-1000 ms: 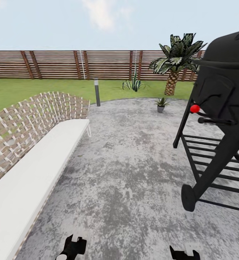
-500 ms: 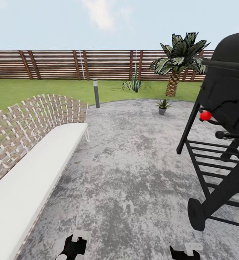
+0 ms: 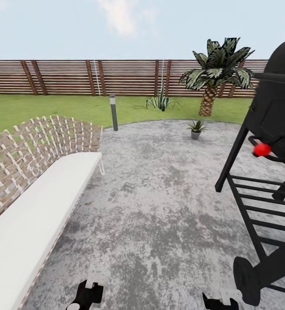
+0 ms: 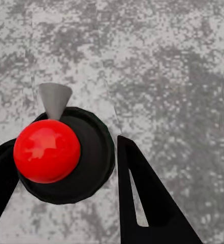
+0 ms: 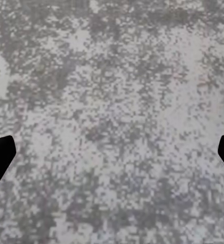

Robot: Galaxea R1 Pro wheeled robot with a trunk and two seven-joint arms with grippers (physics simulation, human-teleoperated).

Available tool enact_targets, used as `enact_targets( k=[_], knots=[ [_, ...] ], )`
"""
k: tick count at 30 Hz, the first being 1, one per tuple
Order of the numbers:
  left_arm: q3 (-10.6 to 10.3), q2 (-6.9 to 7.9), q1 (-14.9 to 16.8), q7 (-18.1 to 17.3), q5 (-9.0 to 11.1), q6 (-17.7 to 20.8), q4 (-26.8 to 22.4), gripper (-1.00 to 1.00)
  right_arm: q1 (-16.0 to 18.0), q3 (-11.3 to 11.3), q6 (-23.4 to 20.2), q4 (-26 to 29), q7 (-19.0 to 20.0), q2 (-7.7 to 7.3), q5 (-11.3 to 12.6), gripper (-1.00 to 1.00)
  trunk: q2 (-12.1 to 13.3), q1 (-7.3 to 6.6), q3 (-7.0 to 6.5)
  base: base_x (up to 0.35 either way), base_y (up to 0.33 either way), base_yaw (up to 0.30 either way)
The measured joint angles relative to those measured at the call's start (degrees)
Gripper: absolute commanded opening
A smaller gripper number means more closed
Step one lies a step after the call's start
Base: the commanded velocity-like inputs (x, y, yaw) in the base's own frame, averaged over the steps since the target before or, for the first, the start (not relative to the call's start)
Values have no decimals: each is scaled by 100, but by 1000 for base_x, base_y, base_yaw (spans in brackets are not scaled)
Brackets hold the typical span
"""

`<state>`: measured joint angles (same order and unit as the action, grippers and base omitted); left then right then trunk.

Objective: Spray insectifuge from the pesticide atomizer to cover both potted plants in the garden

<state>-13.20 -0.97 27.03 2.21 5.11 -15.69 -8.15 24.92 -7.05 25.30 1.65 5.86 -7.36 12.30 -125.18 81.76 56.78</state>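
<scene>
The left gripper (image 4: 61,168) clasped the pesticide atomizer (image 4: 46,151), red top up, above the grey stone paving (image 3: 159,206). The right gripper (image 5: 112,152) hung spread wide. One potted plant (image 3: 196,128) stood far ahead, near a palm.

Grey mottled stone paving (image 3: 159,206) fills centre. White-cushioned bench with woven lattice back (image 3: 35,146) at 9 o'clock. Black barbecue grill (image 3: 271,172) at 3 o'clock. Green lawn (image 3: 39,107), brown slatted fence (image 3: 73,76), palm (image 3: 215,69), grey bollard lamp (image 3: 113,112) toward 12 o'clock. Pale blue sky, daylight.
</scene>
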Motion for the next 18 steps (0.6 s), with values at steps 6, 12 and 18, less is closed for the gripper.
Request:
enact_targets(
  k=[6, 12, 18],
  knots=[
    [0, 0, 0, 0, 0, 0, 0, -100, 0, 0, 0, 0, 0, 0, 0, 100, 0, 0, 0, 339, 0, 0],
    [0, 0, -1, 1, 0, -2, 0, -100, 0, 0, 0, 0, 0, 0, 0, 100, 0, 0, 0, 339, 0, 0],
    [0, 0, 0, 0, 0, -2, 0, -100, 0, 0, 0, 0, 0, 0, 0, 100, 0, 0, 0, 339, 0, 0]
  ],
)
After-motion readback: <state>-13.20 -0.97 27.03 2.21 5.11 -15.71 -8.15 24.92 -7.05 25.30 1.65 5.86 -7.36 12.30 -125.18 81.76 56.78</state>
